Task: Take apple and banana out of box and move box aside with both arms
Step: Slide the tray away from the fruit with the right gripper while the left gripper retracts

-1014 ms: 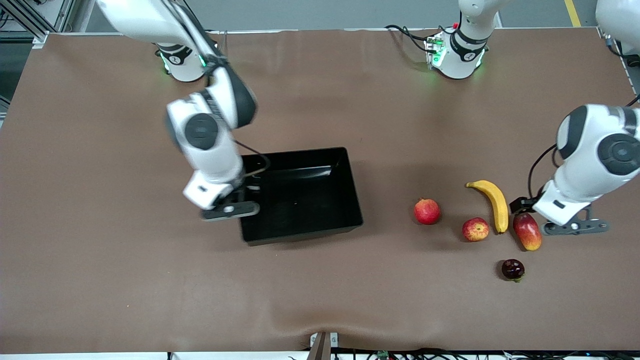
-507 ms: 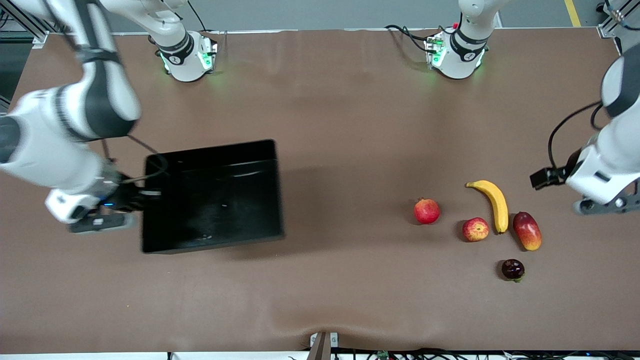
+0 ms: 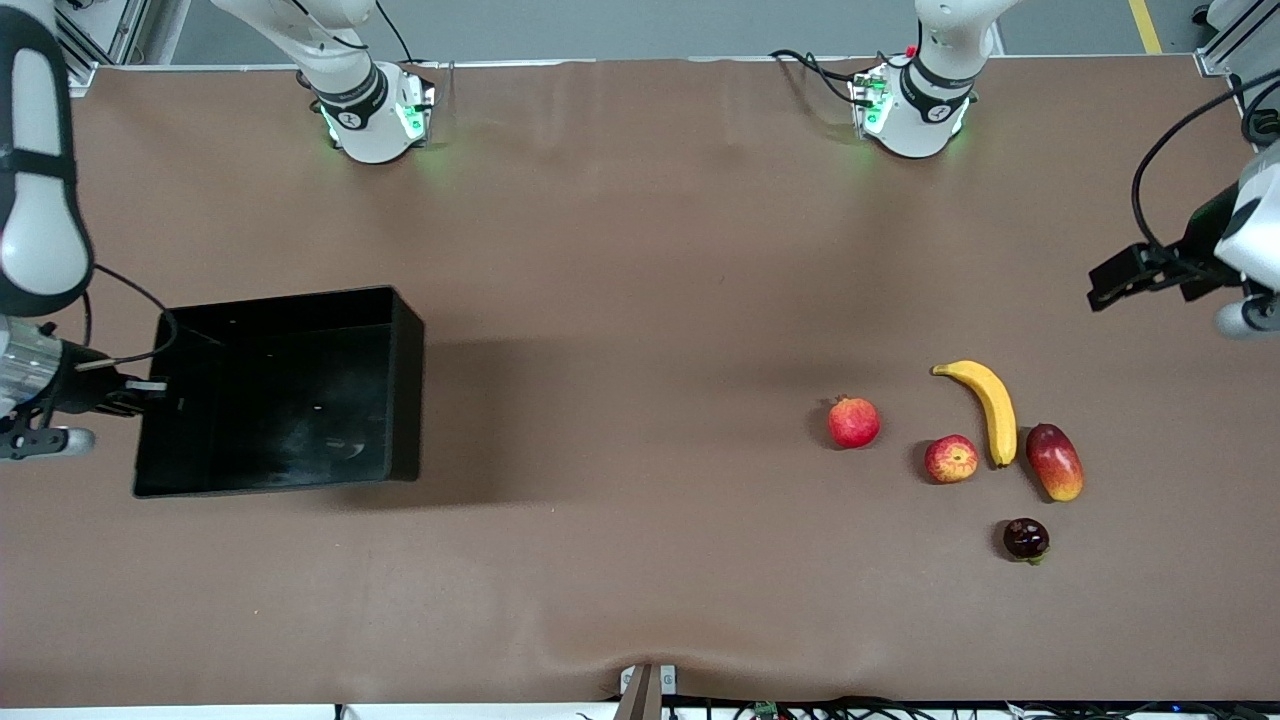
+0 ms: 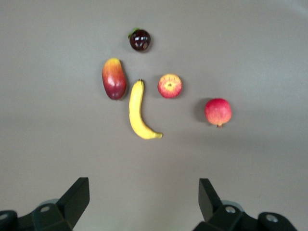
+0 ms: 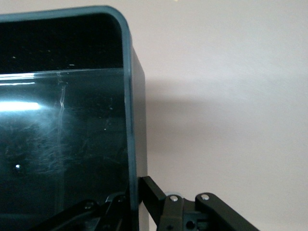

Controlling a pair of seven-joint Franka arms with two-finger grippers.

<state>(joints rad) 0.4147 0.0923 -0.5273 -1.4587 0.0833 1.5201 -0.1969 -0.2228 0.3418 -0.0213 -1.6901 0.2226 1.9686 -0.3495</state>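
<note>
My right gripper (image 3: 150,385) is shut on the wall of the black box (image 3: 405,390) at the right arm's end of the table; the box casts an offset shadow and looks lifted. In the right wrist view its fingers (image 5: 154,195) clamp the box rim (image 5: 126,96). My left gripper (image 3: 1245,318) is open and empty, high over the left arm's end; in the left wrist view the gripper (image 4: 143,192) is spread wide. The banana (image 3: 985,405) (image 4: 137,113) and apple (image 3: 951,459) (image 4: 170,86) lie on the table.
A pomegranate (image 3: 853,421) (image 4: 218,111) lies beside the apple toward the right arm's end. A mango (image 3: 1054,461) (image 4: 114,78) lies beside the banana. A dark round fruit (image 3: 1026,539) (image 4: 140,40) lies nearest the front camera.
My right gripper has carried the box from the table's middle toward the right arm's end. My left gripper has risen from beside the mango and drawn back toward the left arm's end.
</note>
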